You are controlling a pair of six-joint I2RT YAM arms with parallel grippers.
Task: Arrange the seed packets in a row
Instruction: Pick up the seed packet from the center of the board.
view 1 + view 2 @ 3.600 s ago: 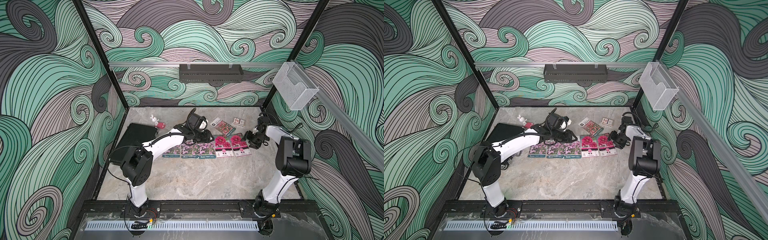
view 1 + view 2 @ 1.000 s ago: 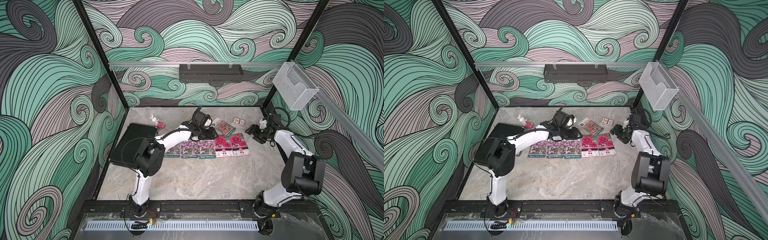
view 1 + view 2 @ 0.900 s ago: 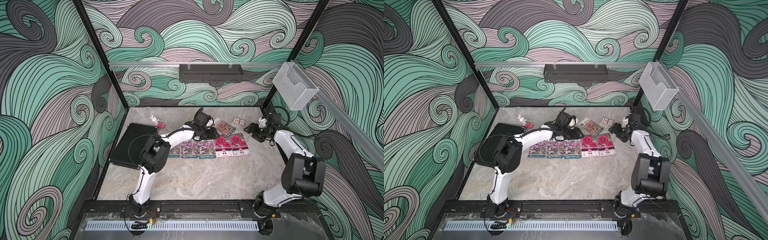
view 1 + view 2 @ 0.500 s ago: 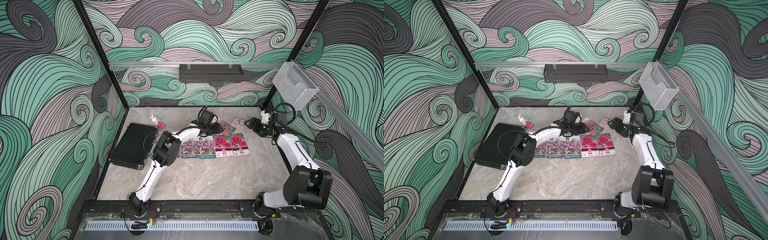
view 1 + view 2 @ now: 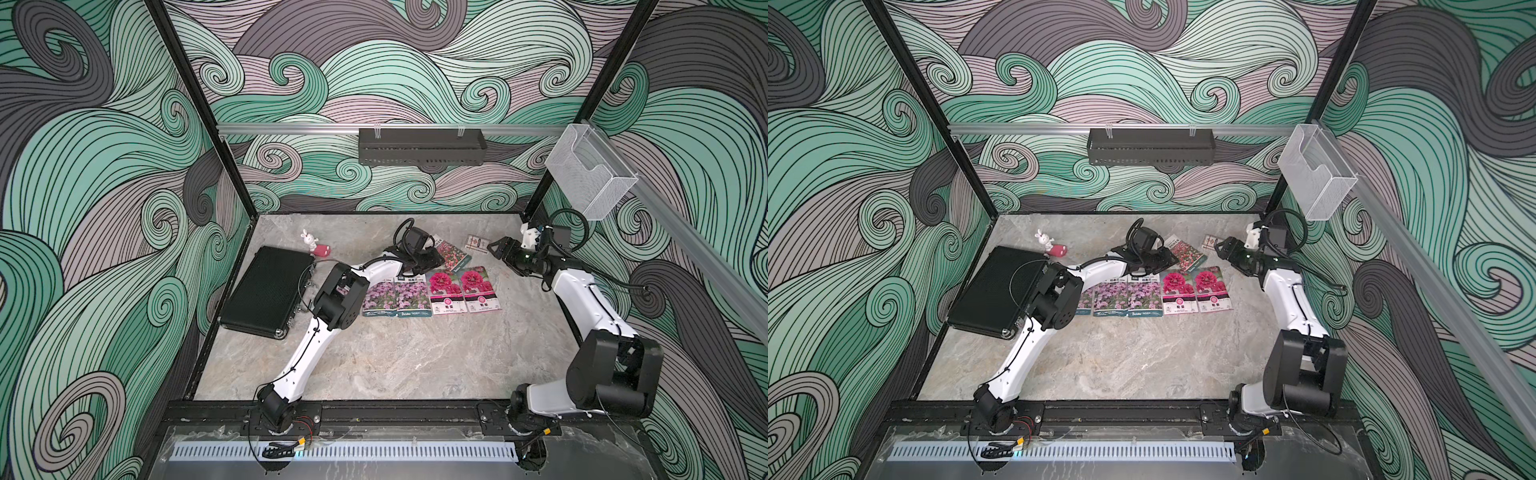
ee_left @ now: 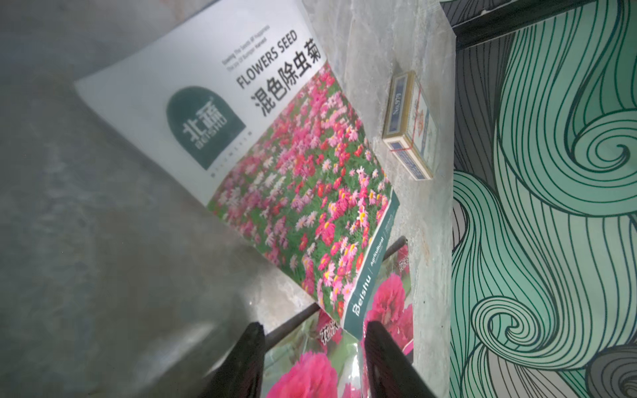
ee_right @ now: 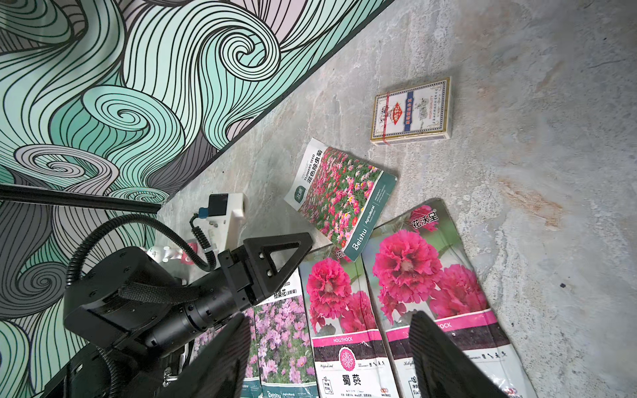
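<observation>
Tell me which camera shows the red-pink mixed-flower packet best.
Right wrist: the mixed-flower packet shows whole and sharp. Left wrist shows it closer but skewed. In both top views it is small, its edge behind the left gripper.

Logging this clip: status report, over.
Left pincer open at mixed-flower packet. Right pincer open, empty. Packet askew behind row, corner over magenta packet. Small box nearby.

Bare worktop is lying open on the near side of the packet row. Behind it, the tilted red-pink packet, small box and left tool are crowding the passage. The black slab is blocking the left edge.
</observation>
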